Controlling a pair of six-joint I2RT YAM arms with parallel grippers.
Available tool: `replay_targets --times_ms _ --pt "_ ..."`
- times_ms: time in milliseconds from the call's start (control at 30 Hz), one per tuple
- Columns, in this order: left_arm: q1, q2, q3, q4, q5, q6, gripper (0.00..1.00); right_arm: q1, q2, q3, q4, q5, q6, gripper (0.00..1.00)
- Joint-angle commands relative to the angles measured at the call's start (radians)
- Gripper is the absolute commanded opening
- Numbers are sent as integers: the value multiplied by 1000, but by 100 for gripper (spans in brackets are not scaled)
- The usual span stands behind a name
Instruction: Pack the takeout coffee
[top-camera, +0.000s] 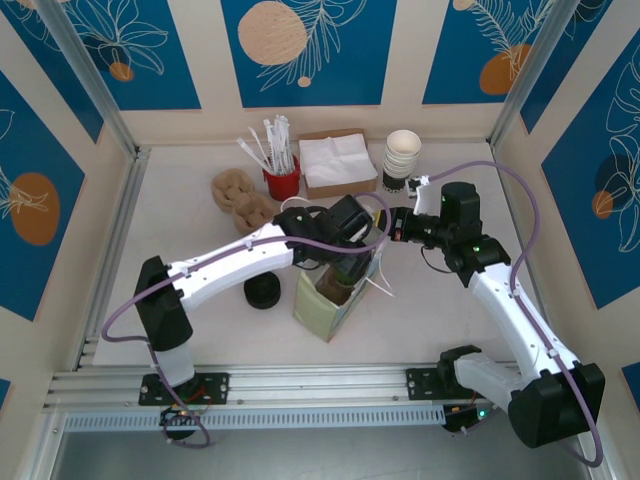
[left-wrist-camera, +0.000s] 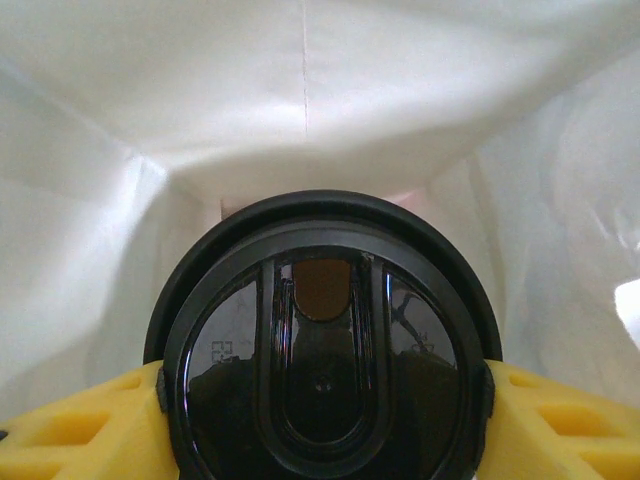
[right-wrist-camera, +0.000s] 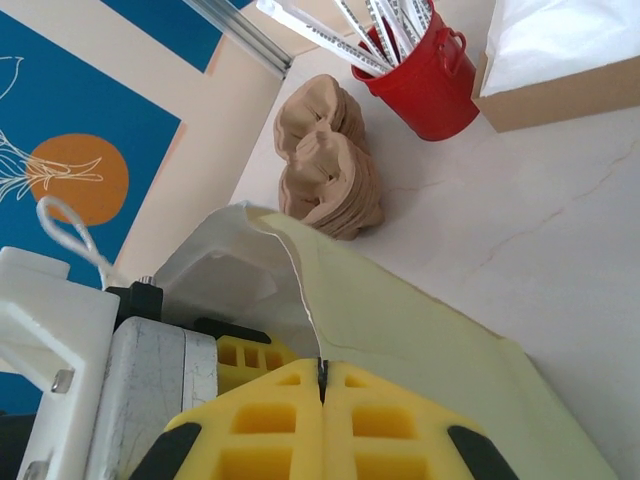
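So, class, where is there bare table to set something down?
Bare: front right, between the bag and the right arm; far left, between the wall rail and the brown sleeves. Crowded: the back row: red bucket, napkin box, cup stack.

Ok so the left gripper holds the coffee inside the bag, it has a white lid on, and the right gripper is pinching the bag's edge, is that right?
Almost: the lid on the takeout coffee is black, not white; the left wrist view shows it. The left gripper does hold it inside the bag, and the right gripper pinches the bag's edge.
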Motion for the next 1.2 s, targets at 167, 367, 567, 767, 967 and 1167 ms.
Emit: replay_targets --times_ms 167,367,567,767,967,1167 --pt "25 -18 41 -4 57 63 66 -16 12 78 51 -31 -38 0" --pt "31 -11 33 20 28 68 65 -34 6 65 100 -42 -21 0" --pt "37 0 28 67 -15 74 65 -43 18 65 110 -86 -21 0" --pt "45 18 24 95 -77 77 66 -44 22 53 98 -92 -9 0" --pt "53 47 28 114 -91 73 65 -50 29 40 107 -89 3 0" --pt "56 72 30 128 -82 63 66 -66 54 41 125 -104 9 0"
